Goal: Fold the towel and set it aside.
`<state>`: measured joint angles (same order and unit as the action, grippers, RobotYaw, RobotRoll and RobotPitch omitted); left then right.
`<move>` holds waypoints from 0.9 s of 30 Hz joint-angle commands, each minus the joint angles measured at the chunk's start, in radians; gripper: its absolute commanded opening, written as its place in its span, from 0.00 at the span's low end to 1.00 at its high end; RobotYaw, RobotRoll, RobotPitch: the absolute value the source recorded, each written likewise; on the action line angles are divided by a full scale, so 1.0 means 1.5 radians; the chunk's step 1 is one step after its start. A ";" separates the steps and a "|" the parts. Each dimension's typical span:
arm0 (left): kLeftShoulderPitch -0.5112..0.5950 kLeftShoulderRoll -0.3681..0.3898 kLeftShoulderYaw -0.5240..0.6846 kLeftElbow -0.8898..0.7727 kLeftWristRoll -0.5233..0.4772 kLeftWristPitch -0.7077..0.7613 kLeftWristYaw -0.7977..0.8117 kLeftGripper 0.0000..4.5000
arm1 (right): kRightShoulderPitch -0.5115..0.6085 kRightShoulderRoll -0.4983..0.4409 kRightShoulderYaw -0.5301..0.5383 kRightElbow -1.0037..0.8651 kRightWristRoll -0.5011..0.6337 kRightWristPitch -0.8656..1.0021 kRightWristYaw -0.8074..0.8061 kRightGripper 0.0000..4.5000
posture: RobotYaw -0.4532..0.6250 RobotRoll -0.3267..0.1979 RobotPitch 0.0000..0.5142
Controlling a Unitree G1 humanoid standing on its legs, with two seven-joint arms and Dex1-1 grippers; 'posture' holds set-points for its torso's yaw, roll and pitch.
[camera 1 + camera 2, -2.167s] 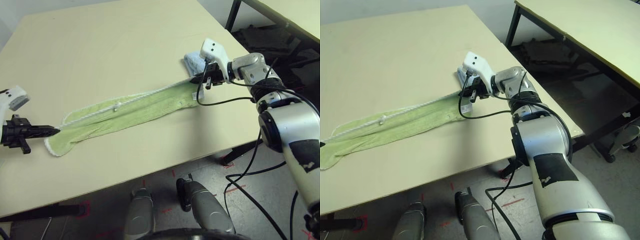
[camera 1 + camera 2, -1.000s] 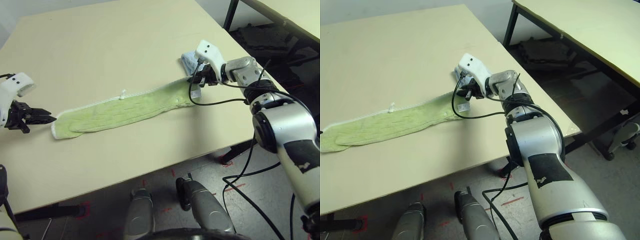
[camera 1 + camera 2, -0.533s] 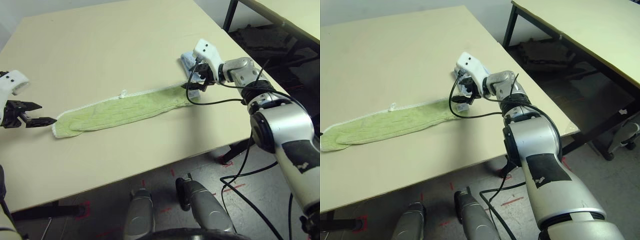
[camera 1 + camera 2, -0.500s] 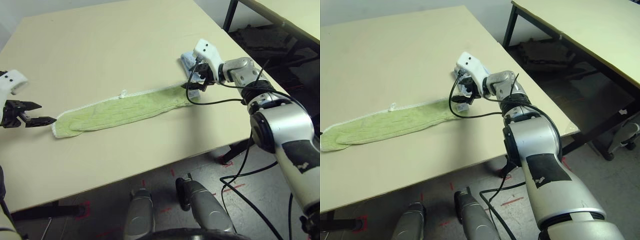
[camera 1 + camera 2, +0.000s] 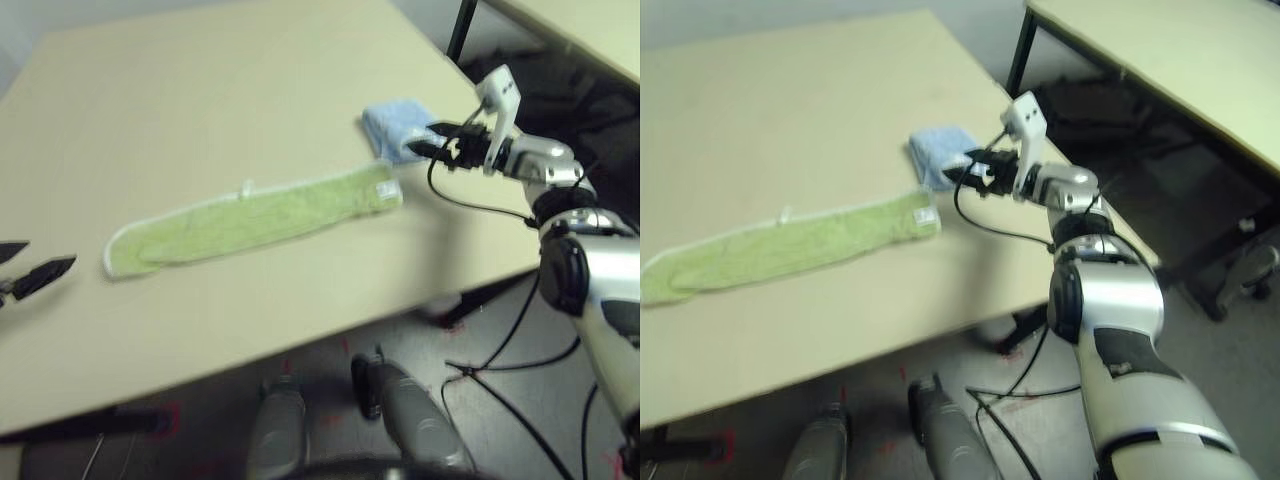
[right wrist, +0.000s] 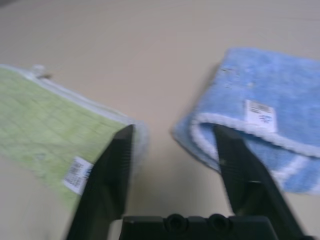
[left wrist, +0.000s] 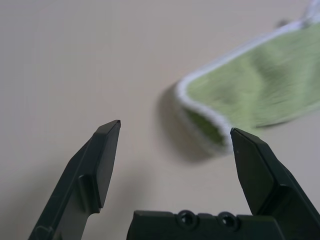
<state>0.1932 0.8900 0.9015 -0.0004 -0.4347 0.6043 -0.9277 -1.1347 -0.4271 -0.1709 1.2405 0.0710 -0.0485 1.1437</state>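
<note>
The light green towel [image 5: 250, 215] lies flat on the table as one long narrow strip, white edging along its far side and a small white tag [image 6: 76, 175] at its right end. My left gripper [image 5: 35, 275] hovers open just off the towel's left end [image 7: 210, 115], holding nothing. My right gripper [image 5: 965, 172] is open and empty, raised off the towel's right end [image 6: 45, 125], with the strip's corner on one side of its fingers and the blue cloth on the other.
A small folded light blue cloth [image 5: 395, 125] lies just behind the towel's right end, near the table's right edge [image 5: 1080, 210]. A second table [image 5: 1180, 60] stands to the right across a gap. Bare tabletop stretches behind and in front of the towel.
Both grippers have drawn away from the towel's ends, the left further left, the right to the right and up. The towel lies released and has not moved.
</note>
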 commanded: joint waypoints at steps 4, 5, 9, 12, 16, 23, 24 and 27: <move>0.030 -0.103 0.036 -0.157 -0.074 0.112 0.126 1.00 | 0.050 0.007 0.015 -0.039 0.009 -0.021 0.056 0.18 | 0.40 0.62 0.43; 0.032 -0.112 0.038 -0.161 -0.082 0.120 0.137 1.00 | 0.054 0.004 0.020 -0.037 0.002 -0.026 0.054 0.10 | 0.40 0.62 0.43; 0.058 -0.130 0.024 -0.165 -0.085 0.118 0.165 1.00 | 0.054 -0.003 0.038 -0.025 -0.015 -0.033 0.041 0.35 | 0.40 0.62 0.42; 0.077 -0.139 0.003 -0.152 -0.069 0.089 0.172 1.00 | 0.054 -0.007 0.053 -0.018 -0.025 -0.035 0.043 0.57 | 0.41 0.62 0.41; 0.082 -0.154 -0.029 -0.118 -0.051 0.033 0.173 1.00 | 0.067 -0.009 0.075 -0.019 -0.038 -0.065 0.077 0.90 | 0.41 0.62 0.40; 0.089 -0.170 -0.063 -0.085 -0.052 -0.039 0.157 1.00 | 0.094 -0.029 0.083 -0.013 -0.030 -0.084 0.146 0.99 | 0.41 0.62 0.40; 0.090 -0.170 -0.068 -0.077 -0.051 -0.049 0.152 1.00 | 0.096 -0.032 0.079 -0.011 -0.027 -0.082 0.152 0.99 | 0.41 0.62 0.40; 0.092 -0.168 -0.080 -0.060 -0.049 -0.068 0.144 1.00 | 0.100 -0.040 0.073 -0.004 -0.022 -0.081 0.158 0.99 | 0.40 0.62 0.39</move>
<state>0.3170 0.6444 0.7988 -0.1125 -0.5153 0.5199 -0.7027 -1.0009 -0.4799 -0.0561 1.2253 0.0291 -0.1674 1.3692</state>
